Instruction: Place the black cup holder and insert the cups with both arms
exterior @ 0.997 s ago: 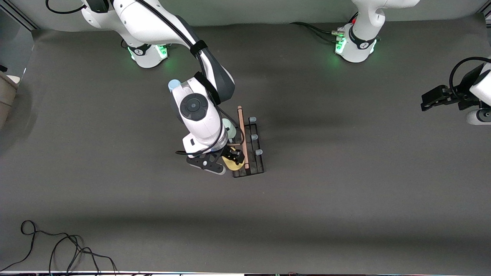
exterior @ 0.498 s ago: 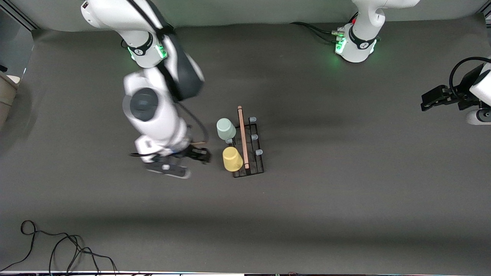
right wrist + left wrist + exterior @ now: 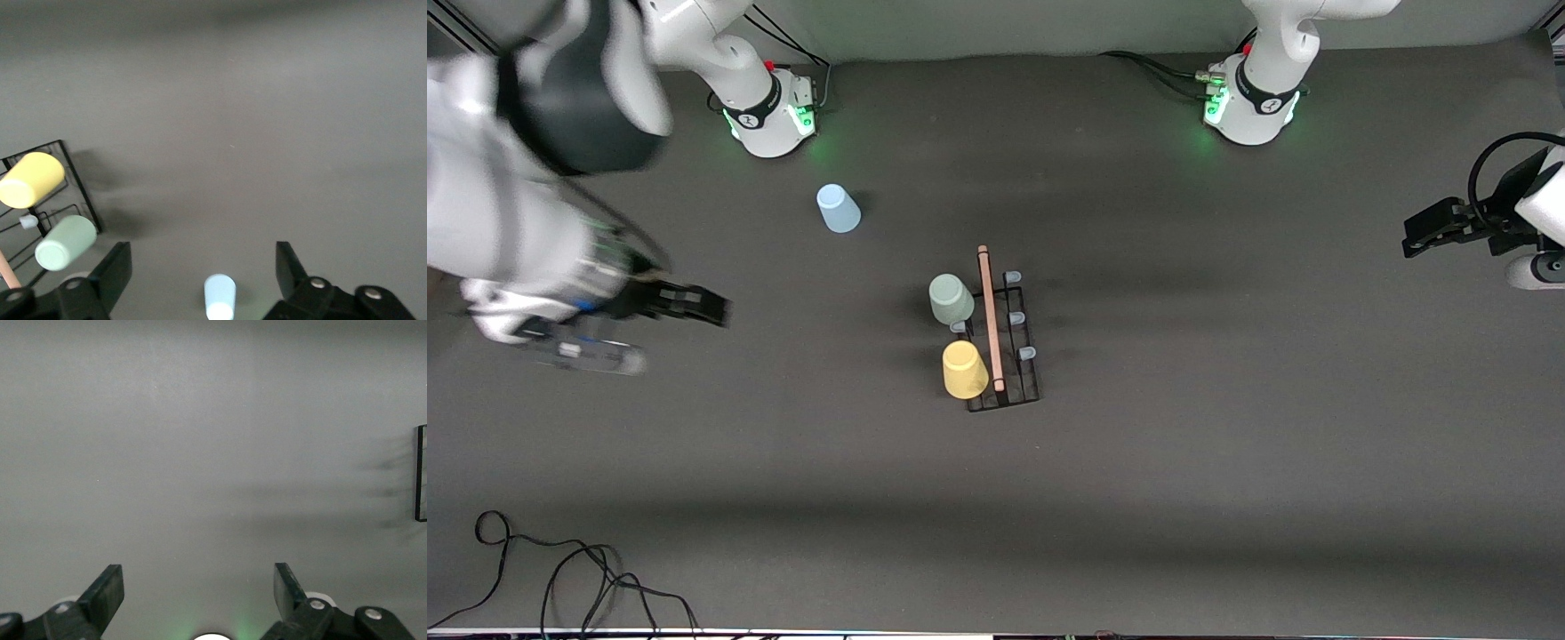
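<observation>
The black cup holder (image 3: 1024,384) stands mid-table with its wooden handle (image 3: 989,311) on top. A pale green cup (image 3: 951,299) and a yellow cup (image 3: 965,369) sit upside down on pegs of the row toward the right arm's end. A light blue cup (image 3: 838,208) stands upside down on the table, farther from the front camera. My right gripper (image 3: 713,308) hangs open and empty over the table toward the right arm's end. Its wrist view shows the yellow cup (image 3: 30,179), green cup (image 3: 65,242) and blue cup (image 3: 219,297) past the open right gripper (image 3: 202,260). My left gripper (image 3: 1408,238) waits open at its own end; the left gripper (image 3: 198,583) holds nothing.
The holder's other row of pale-capped pegs (image 3: 1015,316) is bare. Loose black cables (image 3: 560,578) lie at the table corner nearest the front camera, at the right arm's end. The two green-lit bases (image 3: 769,116) (image 3: 1249,107) stand along the table's back edge.
My right gripper let go of the yellow cup on its peg and swung away fast toward the right arm's end, uncovering the blue cup. The left arm has not moved.
</observation>
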Controlling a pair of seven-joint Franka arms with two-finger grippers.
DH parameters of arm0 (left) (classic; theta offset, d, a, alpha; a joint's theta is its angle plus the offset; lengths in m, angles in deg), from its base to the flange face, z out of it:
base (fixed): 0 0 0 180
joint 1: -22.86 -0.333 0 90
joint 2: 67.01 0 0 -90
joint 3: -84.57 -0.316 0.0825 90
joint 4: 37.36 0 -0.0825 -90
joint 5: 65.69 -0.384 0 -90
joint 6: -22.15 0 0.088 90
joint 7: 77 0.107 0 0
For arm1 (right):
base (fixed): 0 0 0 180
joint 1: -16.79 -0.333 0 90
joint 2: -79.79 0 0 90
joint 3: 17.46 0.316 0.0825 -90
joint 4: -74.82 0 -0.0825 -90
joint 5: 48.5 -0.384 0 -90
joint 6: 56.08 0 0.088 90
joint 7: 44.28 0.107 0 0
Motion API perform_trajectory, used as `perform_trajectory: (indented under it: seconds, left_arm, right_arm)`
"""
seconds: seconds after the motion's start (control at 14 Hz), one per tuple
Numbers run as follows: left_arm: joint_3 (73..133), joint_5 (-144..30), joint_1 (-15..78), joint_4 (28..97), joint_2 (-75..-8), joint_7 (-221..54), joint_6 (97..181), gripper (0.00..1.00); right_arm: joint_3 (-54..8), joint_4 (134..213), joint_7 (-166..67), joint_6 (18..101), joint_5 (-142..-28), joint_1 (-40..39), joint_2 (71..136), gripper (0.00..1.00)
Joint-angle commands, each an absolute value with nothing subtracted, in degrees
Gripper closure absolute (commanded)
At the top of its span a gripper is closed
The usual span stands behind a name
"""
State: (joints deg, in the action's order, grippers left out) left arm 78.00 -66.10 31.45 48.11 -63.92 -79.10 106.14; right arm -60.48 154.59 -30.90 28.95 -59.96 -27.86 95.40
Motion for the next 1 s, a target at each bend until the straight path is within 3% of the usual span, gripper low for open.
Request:
perform_trajectory:
  seconds: [0.0,0.93]
  left_arm:
    - [78.2,-66.2,31.4,48.2,-64.5,-79.8,106.4,0.00]
    - [78.2,-65.6,31.2,48.3,-64.5,-79.7,106.4,0.00]
  right_arm:
    - [-65.0,155.6,-34.6,25.5,-60.0,-28.4,93.1,0.00]
    - [-66.2,156.1,-39.5,25.5,-59.3,-25.2,92.5,0.00]
